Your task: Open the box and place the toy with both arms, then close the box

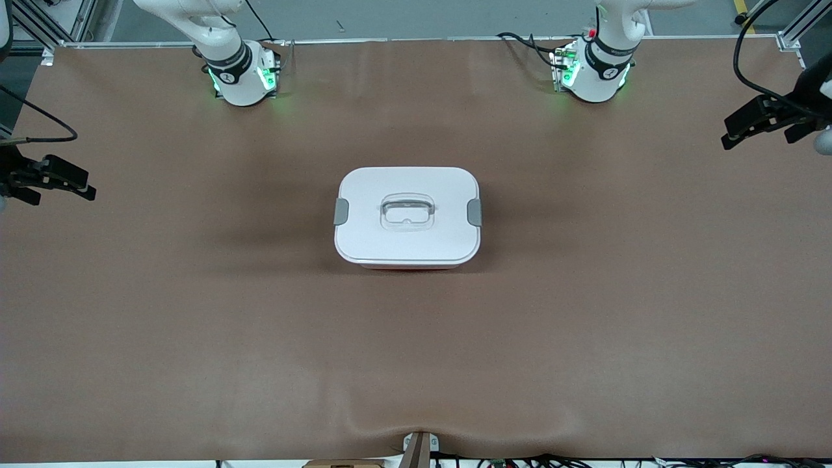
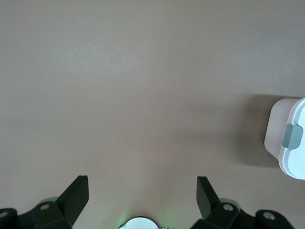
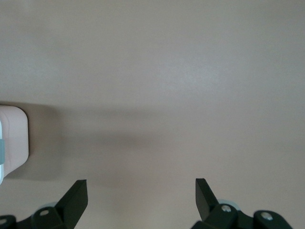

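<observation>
Box [image 1: 407,218] sits shut at the centre of my front view, its white lid [image 1: 407,195] seated flat, a grey latch [image 1: 341,212] at one short end and another latch [image 1: 475,212] at the other, a clear handle [image 1: 407,214] in the middle. Its long axis runs across the frame, one latch facing each arm. My right gripper [image 1: 55,179] hangs over bare table [image 1: 195,325] at the frame's left edge, my left gripper [image 1: 760,123] at the upper right edge; both stand wide open and hold nothing. The two are about equally removed from the box, each nearest its own latch. No toy shows in any view. A closed box with both arms drawn back fits either a toy not yet brought in or one already sealed inside; I cannot tell which.
</observation>
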Robot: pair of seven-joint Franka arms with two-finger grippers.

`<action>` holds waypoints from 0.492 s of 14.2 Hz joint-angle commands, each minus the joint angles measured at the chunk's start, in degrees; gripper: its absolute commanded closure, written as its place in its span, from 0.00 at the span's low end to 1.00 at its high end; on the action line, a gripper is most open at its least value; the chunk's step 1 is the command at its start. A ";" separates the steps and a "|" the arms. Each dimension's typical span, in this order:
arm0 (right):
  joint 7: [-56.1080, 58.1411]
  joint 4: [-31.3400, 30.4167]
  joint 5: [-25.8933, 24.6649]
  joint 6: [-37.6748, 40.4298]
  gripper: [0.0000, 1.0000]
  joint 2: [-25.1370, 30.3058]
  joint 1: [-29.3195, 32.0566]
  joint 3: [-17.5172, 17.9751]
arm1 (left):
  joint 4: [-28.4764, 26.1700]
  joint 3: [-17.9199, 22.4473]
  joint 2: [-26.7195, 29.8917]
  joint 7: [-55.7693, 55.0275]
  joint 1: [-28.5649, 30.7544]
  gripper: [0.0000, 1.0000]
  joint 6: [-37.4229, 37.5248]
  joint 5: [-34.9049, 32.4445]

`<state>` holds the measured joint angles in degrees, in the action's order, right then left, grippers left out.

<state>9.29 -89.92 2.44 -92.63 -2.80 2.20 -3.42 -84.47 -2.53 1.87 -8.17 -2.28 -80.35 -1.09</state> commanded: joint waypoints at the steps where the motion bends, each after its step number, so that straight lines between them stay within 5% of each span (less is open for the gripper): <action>1: -0.06 0.71 0.64 0.52 0.00 0.52 -0.18 -0.10 | -2.45 1.04 2.52 0.52 -0.89 0.00 -0.24 0.74; 7: 0.11 0.80 0.73 0.61 0.00 0.52 0.26 -0.27 | -2.19 0.86 2.17 0.79 -0.53 0.00 -0.42 0.74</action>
<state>9.28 -89.47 2.44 -92.63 -2.80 2.20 -3.49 -85.52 -2.26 2.81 -8.17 -2.54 -80.39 -1.09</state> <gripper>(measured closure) 0.000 0.000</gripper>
